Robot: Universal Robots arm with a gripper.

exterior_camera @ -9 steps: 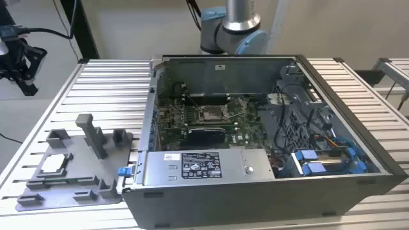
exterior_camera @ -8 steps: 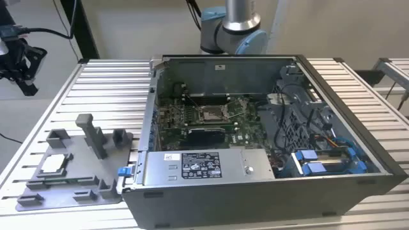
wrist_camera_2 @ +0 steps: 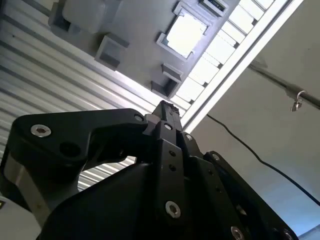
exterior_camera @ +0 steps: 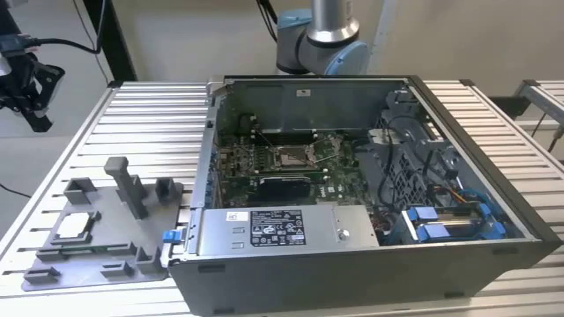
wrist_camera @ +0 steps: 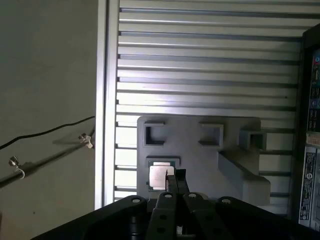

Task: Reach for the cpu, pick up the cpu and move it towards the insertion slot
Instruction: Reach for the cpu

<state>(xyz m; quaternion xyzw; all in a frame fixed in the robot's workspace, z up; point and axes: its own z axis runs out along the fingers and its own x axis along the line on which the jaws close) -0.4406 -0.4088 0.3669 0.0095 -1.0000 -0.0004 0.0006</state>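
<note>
**A:** How far along is the job?

**B:** Barely begun, by my reading. The cpu [exterior_camera: 75, 226] lies flat in its pocket on the grey tray [exterior_camera: 154, 228]. The tray rests on the slatted table [exterior_camera: 150, 125], just beside the open computer case [exterior_camera: 352, 277] on the exterior view's left. Nothing touches the chip.

**A:** And the gripper?

**B:** The gripper [exterior_camera: 37, 120] hangs in the air at the exterior view's far left, well apart from the tray. Its fingers [wrist_camera: 170, 184] are drawn together to a narrow tip with nothing between them (both wrist views agree on that). In the first wrist view the tip overlaps one edge of the cpu, but I take that for line of sight, not contact.

**A:** So which step is in hand?

**B:** The reach, I'd judge, and it isn't finished. The grasp and the carry are both left to do.

**A:** What about the insertion slot?

**B:** The insertion slot [exterior_camera: 292, 156] sits in the middle of the green board inside the case, beyond the white-labelled power-supply box [exterior_camera: 264, 228]. Its metal frame surrounds a brownish centre, and as far as I can tell there's no chip in it. It lies well apart from the cpu, with the case wall between them.
</note>
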